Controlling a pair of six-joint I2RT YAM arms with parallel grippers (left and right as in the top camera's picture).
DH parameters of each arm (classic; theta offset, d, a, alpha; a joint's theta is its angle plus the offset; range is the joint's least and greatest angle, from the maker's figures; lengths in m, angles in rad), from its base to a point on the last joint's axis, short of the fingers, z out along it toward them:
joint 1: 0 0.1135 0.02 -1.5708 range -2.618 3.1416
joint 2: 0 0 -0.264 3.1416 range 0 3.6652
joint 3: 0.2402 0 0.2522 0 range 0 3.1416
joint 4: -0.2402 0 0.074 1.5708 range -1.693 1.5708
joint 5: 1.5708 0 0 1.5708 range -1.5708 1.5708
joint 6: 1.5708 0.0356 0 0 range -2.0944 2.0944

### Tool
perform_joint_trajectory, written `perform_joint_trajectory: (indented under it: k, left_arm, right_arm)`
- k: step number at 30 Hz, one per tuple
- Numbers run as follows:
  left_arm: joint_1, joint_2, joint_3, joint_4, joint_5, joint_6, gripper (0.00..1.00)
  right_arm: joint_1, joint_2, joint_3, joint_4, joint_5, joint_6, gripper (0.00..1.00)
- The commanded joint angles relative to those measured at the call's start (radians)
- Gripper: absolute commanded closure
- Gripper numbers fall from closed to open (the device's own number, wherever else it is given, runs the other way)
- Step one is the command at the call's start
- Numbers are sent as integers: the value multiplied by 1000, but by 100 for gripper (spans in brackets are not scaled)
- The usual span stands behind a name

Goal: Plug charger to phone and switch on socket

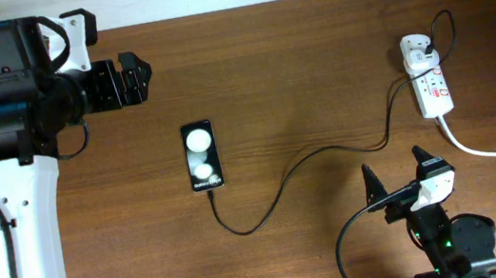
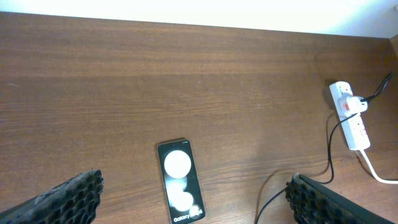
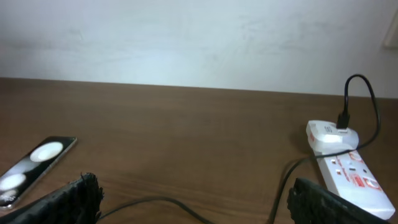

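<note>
So, the left arm is idle and the right arm is moving over the counter (image 1: 295, 56). The left end effector (image 1: 136, 77) is spread wide with nothing in it, and the right end effector (image 1: 395, 177) is the same. The phone (image 1: 202, 155) lies flat, screen up, just ahead of the left end effector and roughly centred between its fingers in the left wrist view. From the right end effector it sits well off, ahead and to the left. The charger cable (image 1: 326, 149) runs from the phone's near edge, loops across in front of the right end effector, then climbs to a white adapter (image 1: 416, 50) on the socket (image 1: 434, 90). The socket is ahead and to the right of the right end effector, with its thick white cord (image 1: 490, 151) trailing away on that side. The tip meets the phone's edge, but I can't tell whether it's fully seated, nor whether the switch is on.

My read is that the switch press is next and it's a job for the right arm. The first risk is the slack cable, which lies between that end effector and the socket. A low approach could snag it and pull the tip out or drag the phone. The second is that the strip looks light and unanchored, so an off-axis push may slide or tip it instead of throwing the switch. The third is that the fingers look broad against the switches, so they could hit the wrong one or knock the adapter.
</note>
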Motion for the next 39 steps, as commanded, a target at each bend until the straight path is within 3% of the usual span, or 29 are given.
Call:
perform_joint_trajectory:
  k: [1,8,12,29,39]
  left_arm:
    - [3,-7,14,-1,0,5,1]
    - [3,-7,14,-1,0,5,1]
    - [2,-7,14,-1,0,5,1]
    - [3,-7,14,-1,0,5,1]
    - [0,-38,-4,-60,-106,9,1]
  right_arm:
    - [7,-13,-45,19,-9,7,1]
    - [7,-13,-72,42,-5,7,1]
    - [7,-13,-115,144,-5,7,1]
    - [6,-13,-115,137,40,6,1]
    - [6,-13,-115,137,40,6,1]
